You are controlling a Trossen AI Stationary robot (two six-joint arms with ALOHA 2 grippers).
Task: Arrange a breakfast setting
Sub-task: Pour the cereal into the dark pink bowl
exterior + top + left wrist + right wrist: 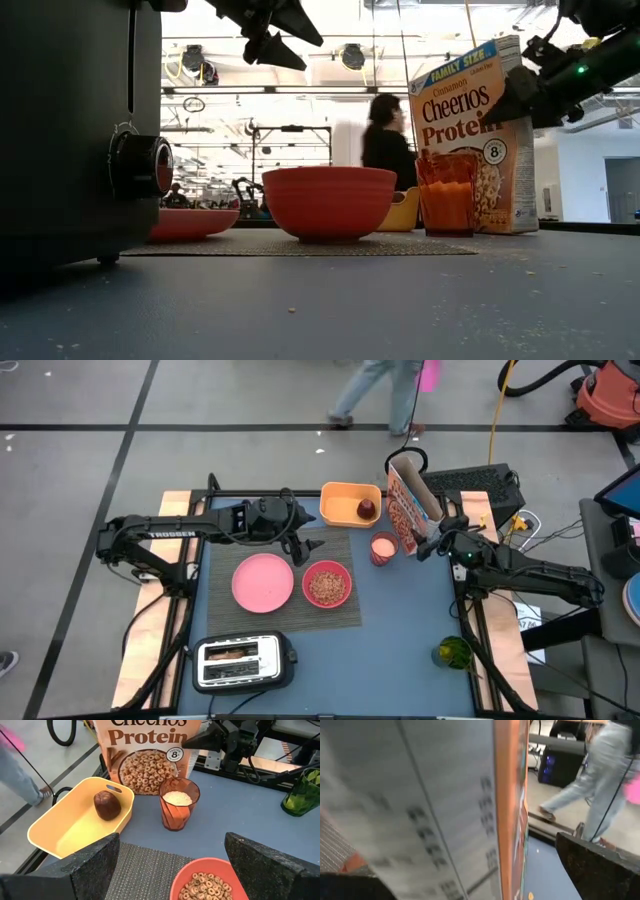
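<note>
- The left gripper (303,546) hovers above the far edge of the grey placemat (340,615), its fingers spread wide with nothing between them; in the left wrist view it (170,865) looks past the mat toward the yellow tray (65,832).
- The small dark red fruit (107,805) lies inside that tray, at about 2 o'clock from the left gripper in the high view, free of the tray walls.
- The pink bowl (326,584), filled with cereal, sits on the placemat with the empty pink plate (263,582) just beside it at its 9 o'clock.
- The right gripper (432,545) is open at the side of the cereal box (408,510), which stands at 1 o'clock from the bowl; an orange cup (383,547) of milk stands just in front of the box.
- The toaster (240,662) holds toast at 7 o'clock from the bowl.
- I judge the fruit to be the left arm's next pick: come down centred over it, keep the fingers clear of the tray rim, and close gently, since it is round and may roll.
- The cup stands close to that path, so swing wide of it.
- No spoon shows.
</note>
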